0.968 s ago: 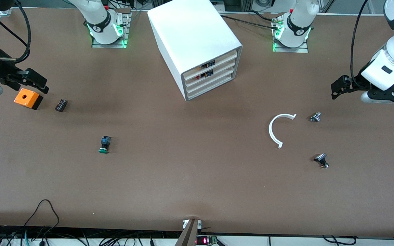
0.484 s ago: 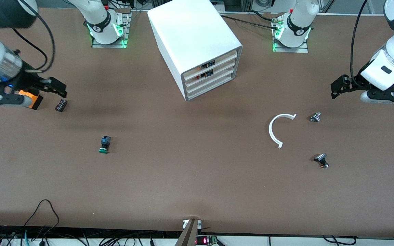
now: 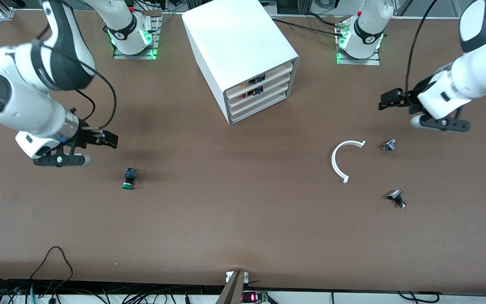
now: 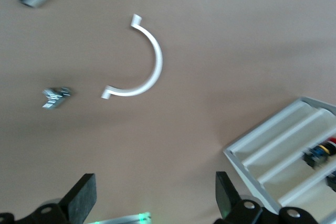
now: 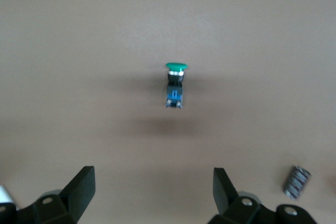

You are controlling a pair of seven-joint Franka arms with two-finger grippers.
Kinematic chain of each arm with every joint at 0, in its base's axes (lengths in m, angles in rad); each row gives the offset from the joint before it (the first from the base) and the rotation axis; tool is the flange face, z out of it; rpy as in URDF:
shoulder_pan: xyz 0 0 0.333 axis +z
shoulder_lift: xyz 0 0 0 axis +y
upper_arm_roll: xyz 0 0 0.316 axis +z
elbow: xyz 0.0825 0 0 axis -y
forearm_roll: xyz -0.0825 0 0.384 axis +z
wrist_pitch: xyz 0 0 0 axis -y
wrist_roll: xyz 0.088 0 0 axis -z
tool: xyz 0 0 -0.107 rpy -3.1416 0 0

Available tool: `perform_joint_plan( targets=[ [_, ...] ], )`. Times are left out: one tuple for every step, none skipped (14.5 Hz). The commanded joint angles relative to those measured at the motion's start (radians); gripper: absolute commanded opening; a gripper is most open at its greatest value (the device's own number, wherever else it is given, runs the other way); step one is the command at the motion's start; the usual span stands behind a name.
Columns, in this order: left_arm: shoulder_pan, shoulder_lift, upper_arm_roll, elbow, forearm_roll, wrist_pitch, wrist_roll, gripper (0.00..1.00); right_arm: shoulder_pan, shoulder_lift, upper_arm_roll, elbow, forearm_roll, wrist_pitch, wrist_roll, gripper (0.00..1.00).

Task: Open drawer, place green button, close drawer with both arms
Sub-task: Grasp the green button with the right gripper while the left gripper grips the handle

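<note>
I'm holding the right gripper (image 3: 109,139) above the table toward the right arm's end, with its fingers spread wide and nothing between them. It is hanging close to the button (image 3: 129,178), which is lying on its side on the bare mat a little nearer the front edge, green cap pointing toward that edge. In the right wrist view the button (image 5: 175,86) is sitting centred between the two open fingertips, so I judge I'm lining up a straight descent onto it.

The left gripper (image 3: 388,103) is hovering over the left arm's end of the table, also wide open and empty. Its wrist camera is taking in the drawer unit (image 4: 286,153) at an angle, which suggests I'm steering this arm toward the drawer fronts.

The drawer unit (image 3: 243,55) is standing near the back edge at the middle, its stacked drawers facing the front edge slightly turned toward the left arm's end. All look shut, though I can't be sure of the upper ones from here.

Between the left gripper and the front edge are lying a white curved piece (image 3: 358,144) and two metal knobs (image 3: 389,145) (image 3: 396,198). None of these is blocking the way to the drawers, and nothing is crowding the button.
</note>
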Motion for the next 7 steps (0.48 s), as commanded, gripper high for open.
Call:
perform_joint_plan(
  targets=[
    [-0.003, 0.090, -0.014, 0.000, -0.164, -0.038, 0.128, 1.00, -0.003, 0.014, -0.003, -0.114, -0.018, 0.172, -0.010, 0.99],
    [-0.003, 0.122, -0.012, -0.008, -0.242, -0.042, 0.182, 1.00, -0.007, 0.041, -0.006, -0.138, -0.045, 0.238, -0.010, 0.99],
    [-0.001, 0.157, -0.014, -0.020, -0.315, -0.039, 0.254, 1.00, -0.012, 0.070, -0.009, -0.158, -0.056, 0.299, -0.012, 0.99],
    [0.000, 0.188, -0.012, -0.025, -0.380, -0.038, 0.333, 1.00, -0.018, 0.096, -0.009, -0.184, -0.056, 0.367, -0.018, 0.99],
    [0.000, 0.218, -0.012, -0.029, -0.428, -0.037, 0.399, 1.00, -0.018, 0.118, -0.009, -0.210, -0.056, 0.433, -0.018, 0.99],
    [0.003, 0.249, -0.012, -0.034, -0.451, -0.035, 0.453, 1.00, -0.017, 0.138, -0.008, -0.227, -0.056, 0.478, -0.018, 0.99],
    [0.002, 0.269, -0.012, -0.052, -0.488, -0.026, 0.505, 1.00, -0.015, 0.159, -0.009, -0.230, -0.056, 0.499, -0.018, 0.99]
  ],
)
